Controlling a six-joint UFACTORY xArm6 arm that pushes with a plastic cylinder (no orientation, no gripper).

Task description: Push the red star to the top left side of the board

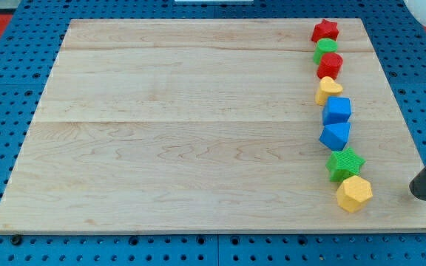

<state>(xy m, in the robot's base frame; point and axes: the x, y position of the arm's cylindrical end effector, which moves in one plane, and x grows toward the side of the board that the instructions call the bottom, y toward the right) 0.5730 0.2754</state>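
Tool: dark rod entering from the view's right edge, my tip resting on the wooden table near its lower right corner; a plain rod with no jaws, so nothing about it spreads, presses together or pinches, and it touches no block. Landmark for all places below: the yellow hexagon block, lowest of a column of eight blocks along the table's right side. My tip stands to the view's right of the yellow hexagon block, near it but apart, with bare wood between. Green star: just above the landmark, touching it. Blue block, lower, angular: above the green star, close against it. Blue block, upper, roughly cube-shaped: next up the column, touching the lower blue one. Yellow heart-like block: further up, slightly to the view's left of the landmark. Red block, rounded-angular, shape unclear: above the yellow heart-like block. Green block, mostly in view between red neighbours: its top is round. Red star: top of the column, farthest from the landmark, at the table's upper right, well apart from my tip.
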